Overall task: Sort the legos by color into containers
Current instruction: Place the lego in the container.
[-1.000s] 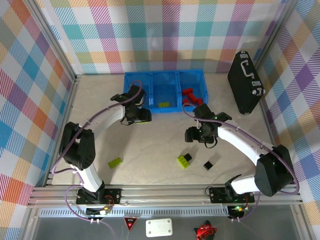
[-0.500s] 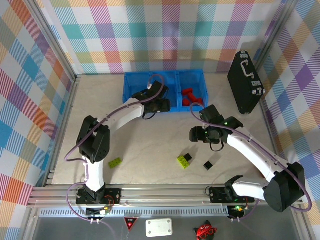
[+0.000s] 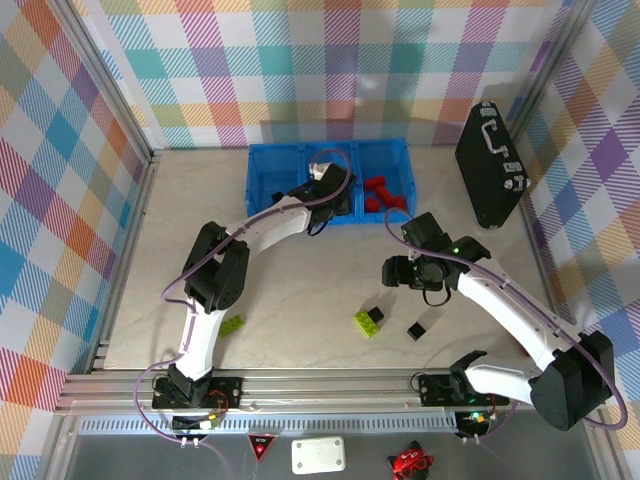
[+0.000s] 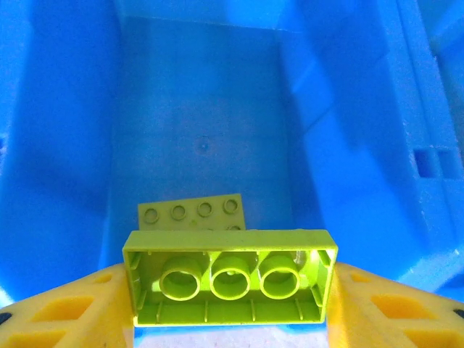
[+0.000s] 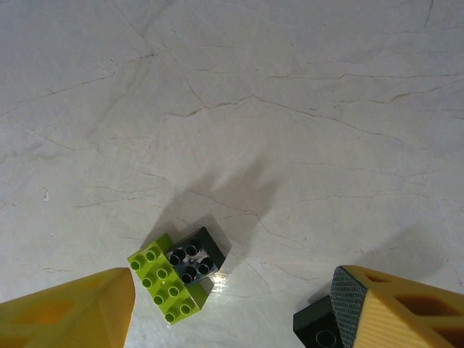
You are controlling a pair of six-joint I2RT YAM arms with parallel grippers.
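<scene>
Left wrist: left hand (image 4: 228,313) clamps lime brick (image 4: 228,279) between bin (image 4: 348,145) walls; right hand (image 5: 232,312) agape over table (image 5: 290,87).

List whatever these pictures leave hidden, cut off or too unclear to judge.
1. Top view: what lies in the middle of the blue bin, covered by the left arm.
2. Left wrist view: the near part of the flat green piece, behind the green brick that the left claw holds.
3. Right wrist view: most of the lone black brick, behind a finger of the right claw and cut by the bottom edge.
</scene>
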